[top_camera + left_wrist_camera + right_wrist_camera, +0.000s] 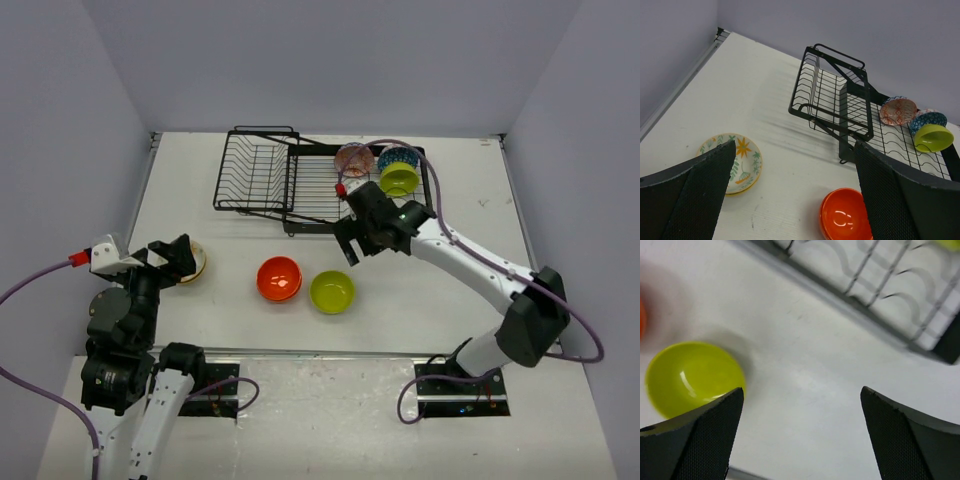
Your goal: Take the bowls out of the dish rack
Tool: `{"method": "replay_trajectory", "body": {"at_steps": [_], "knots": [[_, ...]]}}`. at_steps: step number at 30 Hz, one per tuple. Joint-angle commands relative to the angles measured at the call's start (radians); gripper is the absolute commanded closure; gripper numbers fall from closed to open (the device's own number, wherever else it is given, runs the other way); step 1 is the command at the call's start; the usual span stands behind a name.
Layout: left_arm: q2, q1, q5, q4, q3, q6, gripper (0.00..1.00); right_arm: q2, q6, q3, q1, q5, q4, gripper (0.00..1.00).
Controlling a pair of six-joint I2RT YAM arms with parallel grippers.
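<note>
eyeballing this, i'd call it over halfway done. five bowls sit on the counter (pixel 230 325): two stacked orange bowls (pixel 279 278) and the lime bowl (pixel 332 291) side by side in the middle, and two stacked floral bowls (pixel 192 262) off to the left. three more are in the rack (pixel 255 175), bunched at the far right end of its flat tray: the pink bowl (pixel 353 157), the blue bowl (pixel 390 157) and the green bowl (pixel 399 180).

the right claw (pixel 347 243) hangs over bare counter just off the rack's front edge, fingers spread wide with nothing between them. the left claw (pixel 178 258) is also spread and empty, right by the floral bowls.

so my guess is we're between bowls. the next move looks like the right arm's job: reach to that right end, pinch the green bowl's rim since it's nearest, and lift it clear of the wires. those three are packed close, so the blue one could get nudged.
</note>
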Motion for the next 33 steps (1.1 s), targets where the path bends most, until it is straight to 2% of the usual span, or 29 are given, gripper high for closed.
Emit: {"method": "replay_trajectory", "body": {"at_steps": [1,2,3,4,5,7,10,11,14,18,20,21,23,27,29,33], "knots": [[0.008,-0.006,-0.006,0.033,-0.006,0.012,0.0,-0.1,-0.29,-0.01,-0.016,0.402,0.23,0.01],[0.023,-0.006,-0.004,0.033,-0.006,0.013,0.0,-0.104,-0.379,-0.042,-0.039,0.473,0.328,0.01],[0.037,-0.006,0.001,0.033,-0.006,0.014,0.0,-0.105,-0.572,-0.076,-0.056,0.543,0.43,0.01],[0.072,-0.006,0.004,0.035,-0.006,0.016,0.0,-0.105,-0.657,-0.125,-0.08,0.538,0.59,0.01],[0.095,-0.006,0.005,0.032,-0.005,0.016,0.0,-0.102,-0.786,-0.142,-0.126,0.523,0.666,0.01],[0.175,-0.006,0.011,0.024,0.001,0.017,0.0,-0.093,-0.895,-0.18,-0.172,0.428,0.865,0.01],[0.291,-0.006,0.024,0.018,0.01,0.019,0.0,-0.004,-1.056,-0.147,-0.244,0.34,0.998,0.01],[0.318,-0.006,0.03,0.016,0.015,0.02,0.0,0.075,-1.121,-0.121,-0.275,0.343,1.001,0.01],[0.411,-0.006,0.067,0.012,0.029,0.031,0.0,0.197,-1.216,-0.044,-0.329,0.348,1.055,0.01],[0.428,-0.006,0.096,0.016,0.027,0.039,0.0,0.298,-1.262,0.022,-0.358,0.317,1.075,0.03],[0.407,-0.006,0.096,0.028,0.018,0.04,0.0,0.338,-1.308,0.031,-0.361,0.32,1.099,0.07],[0.401,-0.006,0.097,0.029,0.017,0.04,0.0,0.375,-1.325,0.036,-0.361,0.329,1.141,0.15],[0.39,-0.006,0.096,0.029,0.015,0.04,0.0,0.403,-1.359,0.031,-0.363,0.348,1.191,0.24],[0.39,-0.006,0.102,0.033,0.015,0.042,0.0,0.435,-1.339,0.03,-0.366,0.316,1.21,0.28],[0.39,-0.006,0.105,0.032,0.015,0.043,0.0,0.45,-1.341,0.028,-0.369,0.309,1.215,0.34],[0.387,-0.006,0.103,0.033,0.015,0.043,0.0,0.479,-1.353,0.011,-0.375,0.3,1.242,0.39]]}}
